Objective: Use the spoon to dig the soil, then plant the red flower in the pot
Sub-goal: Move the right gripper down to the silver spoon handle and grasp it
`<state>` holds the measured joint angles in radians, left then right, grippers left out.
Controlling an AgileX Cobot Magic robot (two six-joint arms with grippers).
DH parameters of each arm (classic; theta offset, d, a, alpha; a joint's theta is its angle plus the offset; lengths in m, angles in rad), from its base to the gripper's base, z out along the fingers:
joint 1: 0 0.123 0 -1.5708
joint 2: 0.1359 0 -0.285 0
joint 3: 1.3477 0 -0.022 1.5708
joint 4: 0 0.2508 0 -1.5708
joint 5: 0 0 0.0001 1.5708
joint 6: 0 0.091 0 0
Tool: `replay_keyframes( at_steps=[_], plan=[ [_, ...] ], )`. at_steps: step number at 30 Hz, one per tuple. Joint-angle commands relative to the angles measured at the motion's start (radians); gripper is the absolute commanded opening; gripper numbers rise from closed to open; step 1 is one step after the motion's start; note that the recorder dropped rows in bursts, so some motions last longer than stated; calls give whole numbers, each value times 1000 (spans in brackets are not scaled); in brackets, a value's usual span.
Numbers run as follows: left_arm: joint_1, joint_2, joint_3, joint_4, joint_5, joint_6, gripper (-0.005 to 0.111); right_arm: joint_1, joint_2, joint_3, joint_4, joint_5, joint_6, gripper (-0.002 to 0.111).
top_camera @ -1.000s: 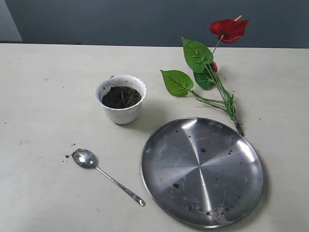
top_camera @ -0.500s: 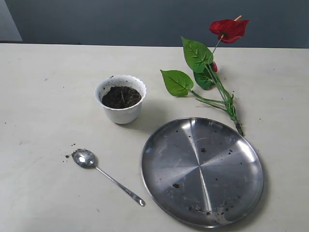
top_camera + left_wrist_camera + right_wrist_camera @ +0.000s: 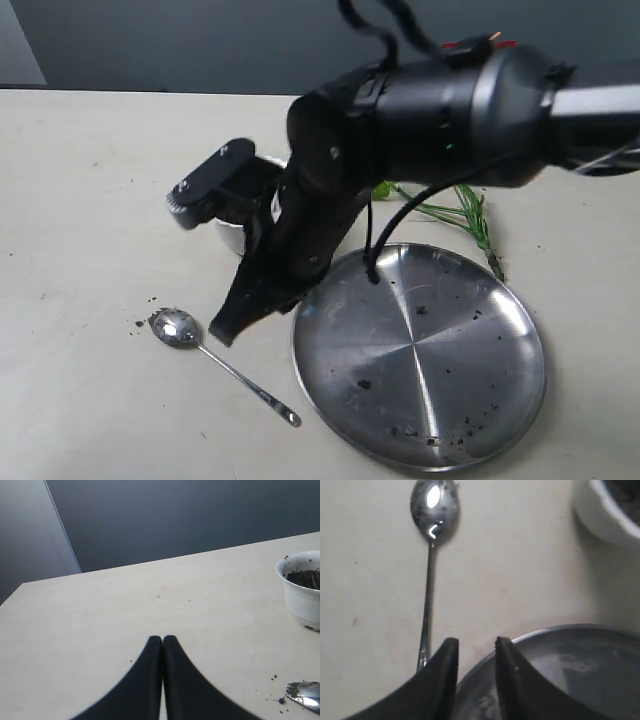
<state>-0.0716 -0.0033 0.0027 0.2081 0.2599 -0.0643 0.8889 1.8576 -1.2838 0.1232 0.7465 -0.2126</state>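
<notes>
Across the tabletop (image 3: 90, 200), the right gripper (image 3: 475, 647) hangs slightly parted, empty, over the steel plate (image 3: 420, 355) rim; the pot (image 3: 302, 592) of soil (image 3: 306, 577) lies at its 11 o'clock, the spoon (image 3: 215, 362) at 8; left gripper (image 3: 162, 641) pressed closed
</notes>
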Motion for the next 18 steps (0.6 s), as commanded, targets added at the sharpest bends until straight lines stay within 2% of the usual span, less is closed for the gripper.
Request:
replay_keyframes(
  at_steps=[1, 7, 18],
  plan=[
    [-2, 3, -3, -5, -7, -4, 2, 49, 55, -8, 21, -16, -22, 42],
    [-2, 3, -3, -5, -7, -4, 2, 97, 95, -13, 6, -22, -22, 42],
    [-2, 3, -3, -5, -7, -4, 2, 99, 195, -108, -9, 44, -22, 39]
  ],
)
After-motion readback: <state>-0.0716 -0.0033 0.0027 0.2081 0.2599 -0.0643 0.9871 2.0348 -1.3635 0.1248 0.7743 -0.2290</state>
